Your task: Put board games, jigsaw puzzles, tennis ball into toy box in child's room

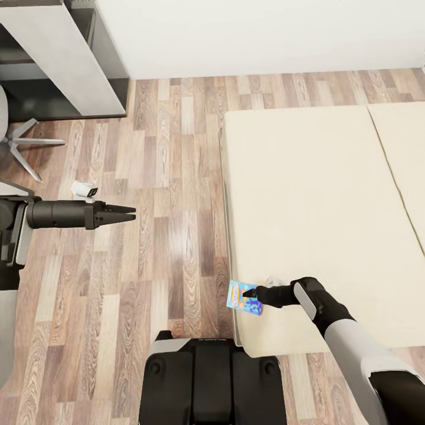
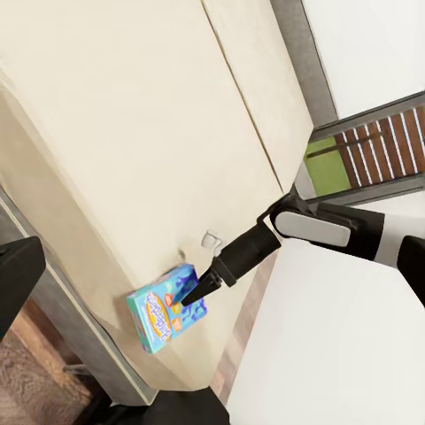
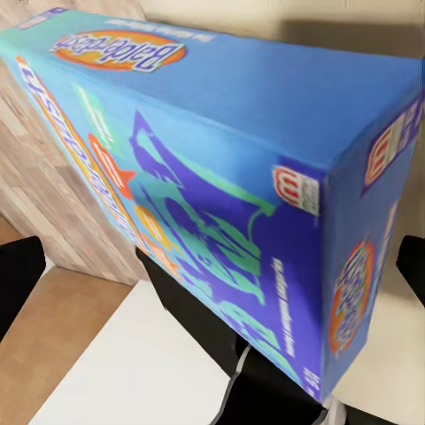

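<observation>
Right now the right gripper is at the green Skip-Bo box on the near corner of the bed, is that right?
Not quite: the box at the right gripper is blue with bright print, not green Skip-Bo, as the right wrist view shows. It does lie on the near corner of the bed.

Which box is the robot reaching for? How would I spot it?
Find the big beige bed. At its near corner by the wood floor lies a small flat blue board game, at the right gripper. It's the one bright printed thing on the plain mattress.

My arms (image 1: 354, 348) were white-shelled with black joints, ending in black tapered grippers (image 1: 252, 293), above a black, grey-edged base (image 1: 212, 383).
</observation>
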Tool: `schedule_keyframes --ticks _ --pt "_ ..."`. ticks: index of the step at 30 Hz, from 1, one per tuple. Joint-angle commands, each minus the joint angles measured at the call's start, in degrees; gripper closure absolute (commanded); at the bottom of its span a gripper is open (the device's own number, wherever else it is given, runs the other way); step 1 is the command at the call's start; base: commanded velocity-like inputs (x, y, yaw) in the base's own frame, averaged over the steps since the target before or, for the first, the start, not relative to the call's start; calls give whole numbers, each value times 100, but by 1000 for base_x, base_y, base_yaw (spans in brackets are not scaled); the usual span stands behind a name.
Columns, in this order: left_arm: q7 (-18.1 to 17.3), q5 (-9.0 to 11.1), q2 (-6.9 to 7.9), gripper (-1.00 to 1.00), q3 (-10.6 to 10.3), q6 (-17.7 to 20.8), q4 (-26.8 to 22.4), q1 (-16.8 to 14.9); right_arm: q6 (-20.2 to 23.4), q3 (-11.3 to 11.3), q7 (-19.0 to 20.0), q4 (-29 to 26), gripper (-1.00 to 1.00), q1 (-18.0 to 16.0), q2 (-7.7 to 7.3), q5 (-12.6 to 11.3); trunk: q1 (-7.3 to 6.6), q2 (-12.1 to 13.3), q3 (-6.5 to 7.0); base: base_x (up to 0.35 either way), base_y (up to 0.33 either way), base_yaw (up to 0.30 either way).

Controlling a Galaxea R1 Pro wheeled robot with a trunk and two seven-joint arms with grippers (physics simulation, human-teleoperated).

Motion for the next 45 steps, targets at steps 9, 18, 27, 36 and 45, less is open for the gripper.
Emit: schedule_keyframes --ticks 9,18,27,36,45 --pt "-17 1 2 -100 -7 61 -1 1 14 28 10 -11 -100 -2 -4 -8 4 -9 61 0 0 -56" --pt "-17 2 2 -100 -6 61 -1 2 14 28 10 -20 -100 -2 -8 -8 4 -9 139 0 0 -69" --pt "-17 1 2 -100 -7 61 -1 2 14 28 10 -21 -100 -2 -10 -8 4 -9 218 0 0 -70" --pt "-17 2 2 -100 -7 61 -1 2 14 28 10 -22 -100 -2 -10 -8 4 -9 297 0 0 -70" --pt "-17 0 2 -100 -7 61 -1 2 14 28 10 -22 -100 -2 -10 -8 4 -9 376 0 0 -71"
